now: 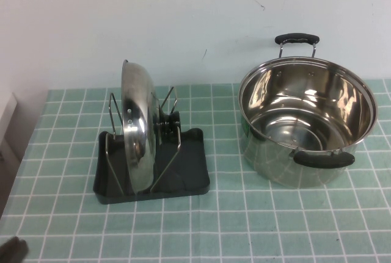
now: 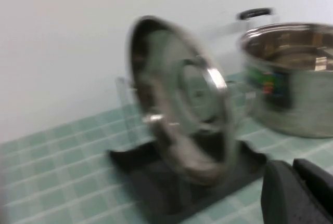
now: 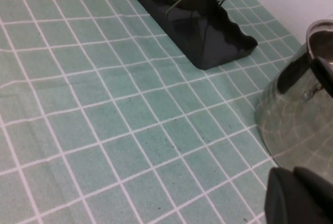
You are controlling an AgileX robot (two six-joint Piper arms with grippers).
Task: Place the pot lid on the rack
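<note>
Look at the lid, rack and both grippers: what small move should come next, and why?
Probably none on the lid: it stands on edge in the rack, apart from the pot. The left gripper and right gripper are both clear of it, so they should likely just park.

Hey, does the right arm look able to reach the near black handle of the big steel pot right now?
Probably yes. The near black handle of the steel pot faces the robot's side, with only bare green checked cloth before it. The right gripper sits close beside the pot; the left gripper is near the dark rack.
</note>
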